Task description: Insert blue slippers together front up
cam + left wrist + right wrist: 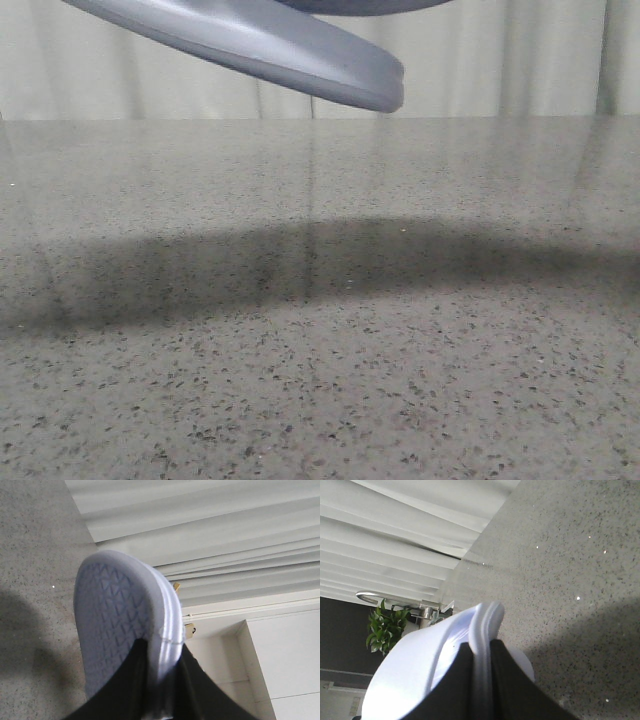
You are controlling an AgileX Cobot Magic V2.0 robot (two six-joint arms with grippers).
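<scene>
Two pale blue slippers are held in the air above the speckled table. In the left wrist view one blue slipper (115,625) shows its triangle-patterned sole, and my left gripper (162,647) is shut on its edge. In the right wrist view the other blue slipper (430,655) shows its smooth upper side, with my right gripper (481,647) shut on its thin rim. The front view shows the underside of one slipper (260,40) hanging at the top, its tip pointing right and slightly down, and part of the other above it at the top edge; neither gripper appears there.
The grey speckled table (320,350) carries a broad dark shadow across its middle. Pale curtains (500,60) hang behind it. A green plant (385,625) and a white cabinet (280,660) stand beyond the table.
</scene>
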